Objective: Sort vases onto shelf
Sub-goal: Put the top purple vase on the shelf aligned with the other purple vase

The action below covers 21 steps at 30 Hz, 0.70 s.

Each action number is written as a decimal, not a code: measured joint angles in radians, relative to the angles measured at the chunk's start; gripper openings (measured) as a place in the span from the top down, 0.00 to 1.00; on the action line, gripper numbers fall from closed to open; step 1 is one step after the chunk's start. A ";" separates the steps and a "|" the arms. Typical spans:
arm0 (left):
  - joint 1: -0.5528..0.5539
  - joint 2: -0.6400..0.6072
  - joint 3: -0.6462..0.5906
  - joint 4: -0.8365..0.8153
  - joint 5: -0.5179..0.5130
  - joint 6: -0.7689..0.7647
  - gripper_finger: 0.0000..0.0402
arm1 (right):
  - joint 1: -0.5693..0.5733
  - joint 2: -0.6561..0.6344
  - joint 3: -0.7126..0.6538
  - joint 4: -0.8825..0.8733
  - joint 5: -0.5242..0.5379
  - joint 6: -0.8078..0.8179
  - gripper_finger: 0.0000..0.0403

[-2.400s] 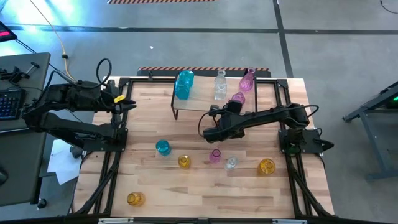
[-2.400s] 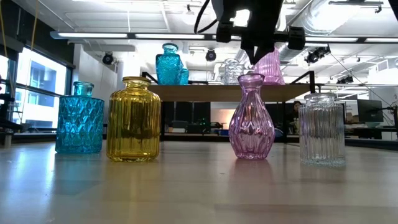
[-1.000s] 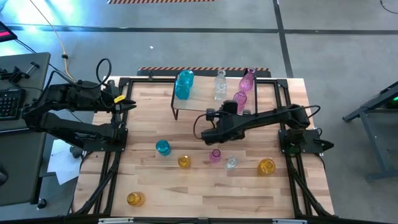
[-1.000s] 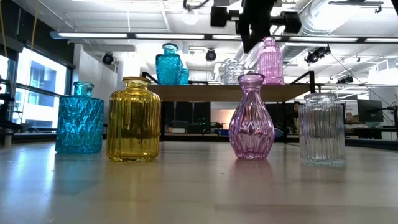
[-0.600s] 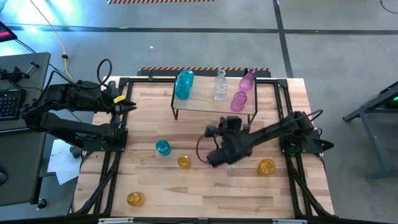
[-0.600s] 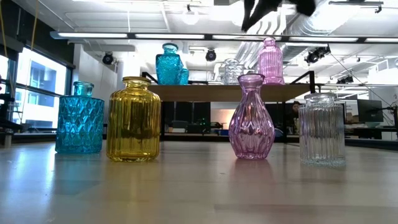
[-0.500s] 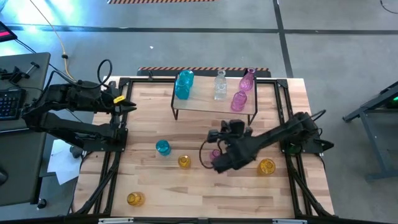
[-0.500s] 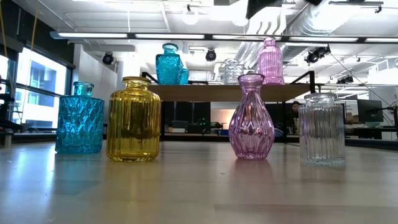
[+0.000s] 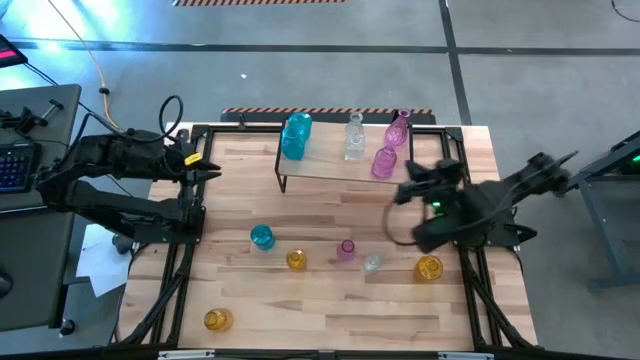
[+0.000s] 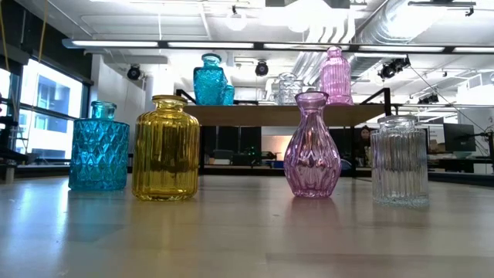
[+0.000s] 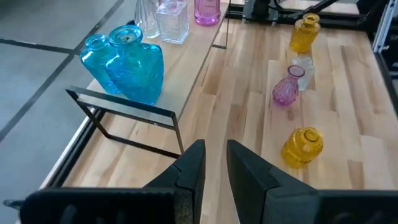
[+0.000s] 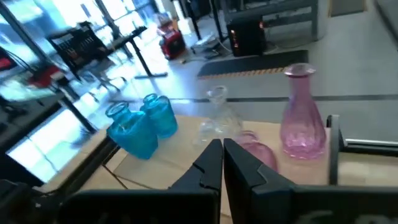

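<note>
Presently, shelf (image 9: 330, 170): carries sorted blue, clear and pink vases.
Right end effector (image 12: 222, 155): clenched, empty, beside the shelf.
Left end effector (image 11: 211, 165): nearly closed, parked left of it.
Pink vase (image 9: 346, 249): awaiting pickup in front.

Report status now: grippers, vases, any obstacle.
Right gripper shut, empty, at the table's right side. Left gripper nearly shut, idle at the left edge. Shelf holds six vases; six remain on the table.

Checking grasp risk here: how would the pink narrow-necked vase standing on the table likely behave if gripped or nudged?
The pink vase is glass, so probably rigid, smooth and breakable. Its wide belly tapers to a smaller foot, so a nudge near the rim may tip it. Once down, its round body would likely roll toward the clear ribbed vase.
</note>
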 joint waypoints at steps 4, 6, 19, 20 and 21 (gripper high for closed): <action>0.000 0.028 0.000 0.035 -0.010 0.011 0.86 | 0.063 -0.176 -0.237 0.108 0.010 0.080 1.00; 0.000 0.044 0.000 0.063 -0.010 0.011 0.86 | 0.095 -0.236 -0.343 0.258 0.033 0.030 1.00; 0.000 0.121 0.000 0.076 -0.010 -0.011 0.86 | 0.051 -0.160 -0.684 1.403 -0.008 -0.722 1.00; 0.000 0.120 0.000 0.075 -0.010 -0.018 0.86 | 0.042 -0.139 -0.689 1.431 0.003 -0.727 1.00; 0.000 0.118 0.000 0.075 -0.010 -0.023 0.86 | 0.031 -0.117 -0.692 1.445 0.019 -0.724 1.00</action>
